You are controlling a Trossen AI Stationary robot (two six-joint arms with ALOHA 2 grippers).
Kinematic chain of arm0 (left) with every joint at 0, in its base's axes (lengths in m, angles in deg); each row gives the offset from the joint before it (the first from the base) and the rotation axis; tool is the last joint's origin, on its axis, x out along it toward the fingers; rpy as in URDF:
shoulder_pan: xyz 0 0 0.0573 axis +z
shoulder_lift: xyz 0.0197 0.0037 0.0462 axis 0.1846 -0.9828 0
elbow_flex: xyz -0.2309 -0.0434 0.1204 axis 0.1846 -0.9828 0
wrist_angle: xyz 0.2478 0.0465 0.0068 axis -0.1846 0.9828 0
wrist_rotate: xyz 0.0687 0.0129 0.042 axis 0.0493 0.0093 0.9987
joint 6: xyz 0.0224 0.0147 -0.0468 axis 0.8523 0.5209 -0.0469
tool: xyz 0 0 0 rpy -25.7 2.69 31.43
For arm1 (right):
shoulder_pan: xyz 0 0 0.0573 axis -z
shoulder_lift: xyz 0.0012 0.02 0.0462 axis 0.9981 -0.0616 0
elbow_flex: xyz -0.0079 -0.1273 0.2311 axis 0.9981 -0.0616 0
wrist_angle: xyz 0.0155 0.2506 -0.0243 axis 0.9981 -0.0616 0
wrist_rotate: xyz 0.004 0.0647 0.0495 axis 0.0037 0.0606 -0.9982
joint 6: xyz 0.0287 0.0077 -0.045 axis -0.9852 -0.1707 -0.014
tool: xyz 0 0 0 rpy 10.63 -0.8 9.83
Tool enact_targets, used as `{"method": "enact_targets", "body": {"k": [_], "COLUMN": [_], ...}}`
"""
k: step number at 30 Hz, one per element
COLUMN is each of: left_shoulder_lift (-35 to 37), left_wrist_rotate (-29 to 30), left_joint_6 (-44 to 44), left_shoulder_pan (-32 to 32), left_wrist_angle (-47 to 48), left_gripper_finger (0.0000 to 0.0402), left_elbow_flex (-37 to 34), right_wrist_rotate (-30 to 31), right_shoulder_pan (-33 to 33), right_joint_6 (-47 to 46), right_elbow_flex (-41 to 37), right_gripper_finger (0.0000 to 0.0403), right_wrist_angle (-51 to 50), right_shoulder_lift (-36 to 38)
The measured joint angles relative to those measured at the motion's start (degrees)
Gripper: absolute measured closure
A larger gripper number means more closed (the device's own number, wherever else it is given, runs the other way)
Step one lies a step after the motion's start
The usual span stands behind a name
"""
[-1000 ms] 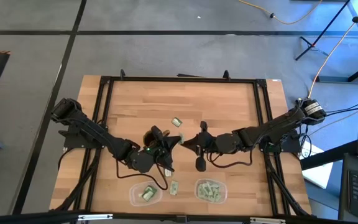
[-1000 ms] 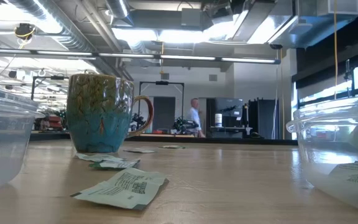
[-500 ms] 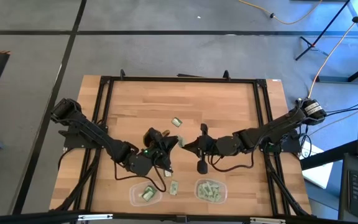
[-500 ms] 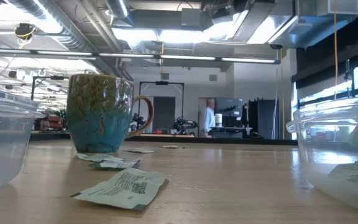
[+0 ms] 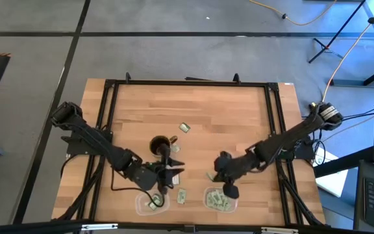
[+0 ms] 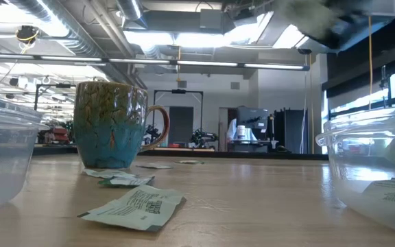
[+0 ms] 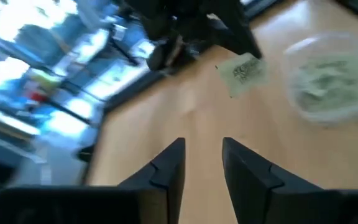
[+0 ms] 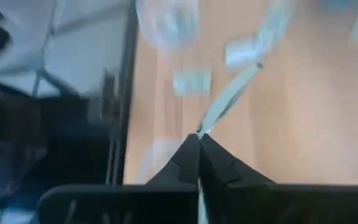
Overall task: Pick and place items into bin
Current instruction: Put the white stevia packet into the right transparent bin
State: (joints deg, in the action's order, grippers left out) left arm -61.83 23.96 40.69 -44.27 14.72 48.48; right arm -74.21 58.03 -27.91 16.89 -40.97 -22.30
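Wooden tabletop (image 5: 239, 110) fills the frame. Left gripper (image 5: 171, 179) hangs fingers spread, its clear bin (image 5: 151, 203) just below it, the mug (image 5: 159, 143) just beyond. One packet (image 5: 182, 195) lies between the bins. Right gripper (image 5: 228, 189), fingers pressed together, seemingly pinches a packet (image 8: 229, 99) edge-on over the right bin (image 5: 219, 199)

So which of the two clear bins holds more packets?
The bin on the right arm's side: a heap of packets covers its floor, while the bin under the left gripper shows only a few.
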Motion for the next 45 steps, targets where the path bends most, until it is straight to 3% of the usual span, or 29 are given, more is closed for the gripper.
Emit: {"method": "enact_targets", "body": {"k": [5,10,14,23,38,45], "left_shoulder_lift": [0.08,0.08,0.08,0.08,0.08,0.08], "left_wrist_rotate": [-9.26,-19.27,-23.78,-25.31,-25.35,-25.35], "left_joint_6": [-5.86,-9.89,-10.85,-11.29,-11.29,-11.29], "left_shoulder_pan": [1.59,3.52,4.59,5.67,5.67,5.67], "left_wrist_angle": [3.86,5.23,5.58,5.66,6.87,7.79], "left_gripper_finger": [0.0311,0.0315,0.0314,0.0319,0.0324,0.0325], "left_elbow_flex": [0.00,0.00,0.00,0.00,0.00,-0.01], "right_wrist_rotate": [-2.16,-6.78,-9.92,-14.25,-14.48,-15.01], "right_shoulder_pan": [-3.97,-6.82,-8.12,-8.65,-7.95,-7.95], "right_joint_6": [-8.26,-11.37,-13.30,-17.39,-20.74,-21.47], "right_elbow_flex": [0.00,0.00,0.00,0.00,0.00,0.00], "right_gripper_finger": [0.0402,0.0402,0.0402,0.0402,0.0399,0.0367], "right_wrist_angle": [-4.22,-2.18,-0.58,-0.16,-4.42,-4.46], "right_shoulder_lift": [-3.16,-6.67,-9.96,-15.99,-16.40,-16.40]}}
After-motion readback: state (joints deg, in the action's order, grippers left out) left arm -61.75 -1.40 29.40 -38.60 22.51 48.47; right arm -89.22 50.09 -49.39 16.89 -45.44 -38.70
